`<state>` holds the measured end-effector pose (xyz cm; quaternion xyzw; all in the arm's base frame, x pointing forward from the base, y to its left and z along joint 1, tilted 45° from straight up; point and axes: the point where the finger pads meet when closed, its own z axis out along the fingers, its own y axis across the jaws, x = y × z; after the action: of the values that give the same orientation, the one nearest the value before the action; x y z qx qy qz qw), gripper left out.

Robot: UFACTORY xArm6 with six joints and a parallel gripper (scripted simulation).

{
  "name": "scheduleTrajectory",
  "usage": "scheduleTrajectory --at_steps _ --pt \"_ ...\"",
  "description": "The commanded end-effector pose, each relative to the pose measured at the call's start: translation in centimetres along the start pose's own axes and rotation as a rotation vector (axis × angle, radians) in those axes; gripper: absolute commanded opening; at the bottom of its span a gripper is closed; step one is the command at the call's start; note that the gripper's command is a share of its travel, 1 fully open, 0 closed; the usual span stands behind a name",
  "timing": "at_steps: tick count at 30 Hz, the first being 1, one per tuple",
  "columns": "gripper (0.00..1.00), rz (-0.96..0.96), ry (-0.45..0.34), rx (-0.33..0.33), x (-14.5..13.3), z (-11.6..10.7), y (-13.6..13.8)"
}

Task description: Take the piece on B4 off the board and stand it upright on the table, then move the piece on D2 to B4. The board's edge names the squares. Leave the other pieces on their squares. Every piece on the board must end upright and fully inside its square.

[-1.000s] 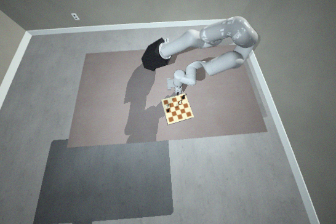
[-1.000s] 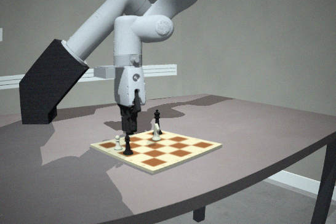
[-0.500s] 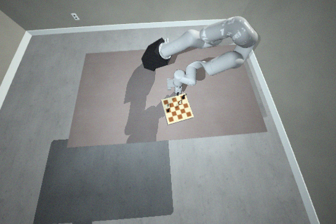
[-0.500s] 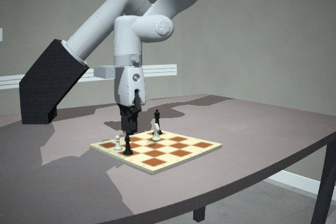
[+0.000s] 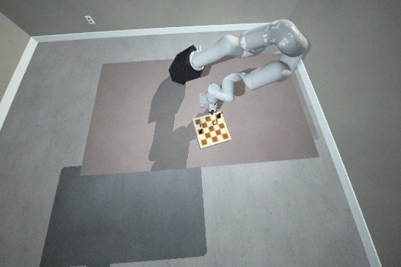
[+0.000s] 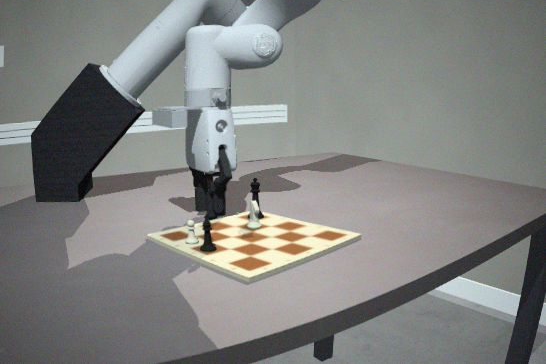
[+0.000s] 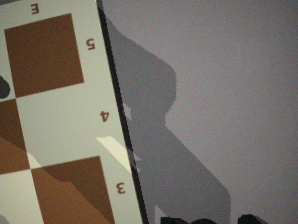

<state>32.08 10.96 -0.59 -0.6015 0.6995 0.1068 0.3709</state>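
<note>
Fingers (image 5: 211, 112) (image 6: 200, 198) partly open just beside bd. (image 5: 215, 139) (image 6: 250, 263) (image 7: 57, 117); dark rounded shape (image 7: 201, 221) betw. them, ID unclear. Wht. knight (image 5: 215, 122) (image 6: 254, 217) upright on bd.
</note>
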Motion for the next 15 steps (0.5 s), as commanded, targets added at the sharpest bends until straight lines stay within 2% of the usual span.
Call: scheduleTrajectory --at_steps 1,7,15 --pt "0.39 0.0 0.001 0.001 0.0 0.0 0.0" --pt "0.39 0.0 0.001 0.001 0.0 -0.7 0.0" --pt "0.39 0.0 0.001 0.001 0.0 -4.6 0.0"
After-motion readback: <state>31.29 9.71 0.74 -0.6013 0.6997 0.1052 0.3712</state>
